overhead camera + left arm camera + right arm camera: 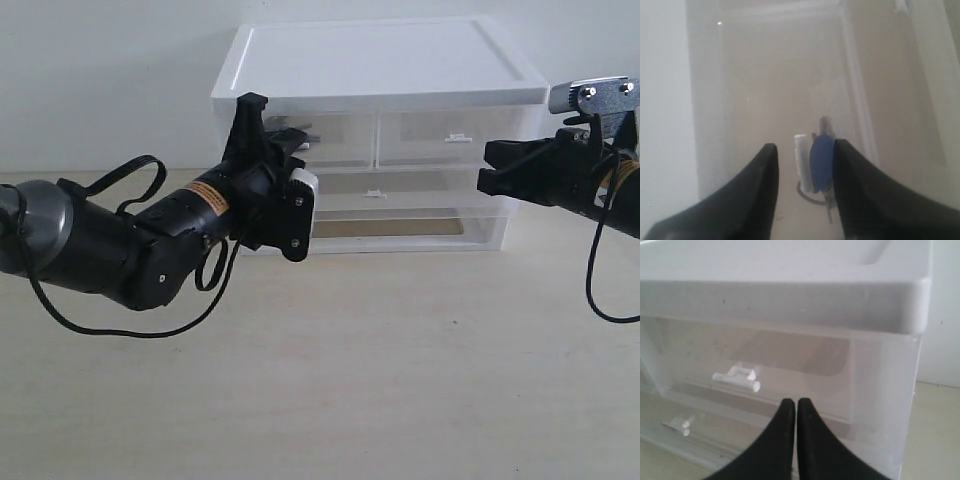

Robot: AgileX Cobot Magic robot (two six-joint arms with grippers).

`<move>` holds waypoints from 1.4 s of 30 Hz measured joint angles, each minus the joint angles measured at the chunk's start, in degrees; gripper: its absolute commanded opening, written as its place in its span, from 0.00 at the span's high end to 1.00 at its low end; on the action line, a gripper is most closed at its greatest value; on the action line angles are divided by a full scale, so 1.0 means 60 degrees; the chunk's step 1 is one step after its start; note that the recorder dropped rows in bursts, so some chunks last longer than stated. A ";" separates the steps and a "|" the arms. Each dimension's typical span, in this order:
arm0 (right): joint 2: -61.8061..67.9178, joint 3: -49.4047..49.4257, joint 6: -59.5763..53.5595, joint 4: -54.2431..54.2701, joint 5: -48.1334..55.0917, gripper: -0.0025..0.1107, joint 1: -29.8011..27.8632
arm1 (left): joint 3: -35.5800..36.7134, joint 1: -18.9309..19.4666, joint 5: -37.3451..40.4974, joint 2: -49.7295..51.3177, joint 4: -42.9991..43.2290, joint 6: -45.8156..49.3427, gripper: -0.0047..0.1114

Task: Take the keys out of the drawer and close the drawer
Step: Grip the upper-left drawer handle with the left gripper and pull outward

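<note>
The drawer [340, 140] is the upper left one of the white unit, and its front looks flush with its neighbour. My left gripper [292, 140] is right at its front. In the left wrist view that gripper [802, 147] is open, with the drawer's white tab handle [801, 160] in the gap, touching neither finger. The keys [821, 157], a blue fob on a metal ring, show just behind the handle, through the clear front. My right gripper [490, 165] is shut and empty, hovering in front of the unit's right end [792, 402].
The white-topped drawer unit [380, 60] stands at the back of the pale table [350, 380]. Its right upper drawer [440, 140] has its own tab handle [737, 379]. A full-width drawer [400, 195] lies below the pair.
</note>
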 measured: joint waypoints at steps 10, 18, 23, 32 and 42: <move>0.0000 0.0000 0.0000 0.0000 0.0048 0.98 0.0000 | -0.0200 0.0000 0.0041 0.0043 -0.0404 0.0302 0.67; 0.0000 0.0000 0.0000 0.0000 0.0071 0.98 0.0000 | -0.0399 -0.0017 0.0024 0.0390 -0.0259 0.0604 0.86; 0.0000 0.0000 0.0015 0.0000 0.0071 0.98 0.0000 | -0.0428 -0.0149 -0.0216 0.0390 -0.0880 0.1444 0.92; 0.0000 0.0000 0.0015 0.0000 0.0071 0.98 0.0000 | -0.0241 -0.0586 -0.0538 0.0390 -0.1984 0.1810 0.92; 0.0014 0.0000 0.0015 0.0000 0.0071 0.98 0.0000 | 0.1585 -0.1205 -0.1302 -0.0532 -0.2451 0.1869 0.92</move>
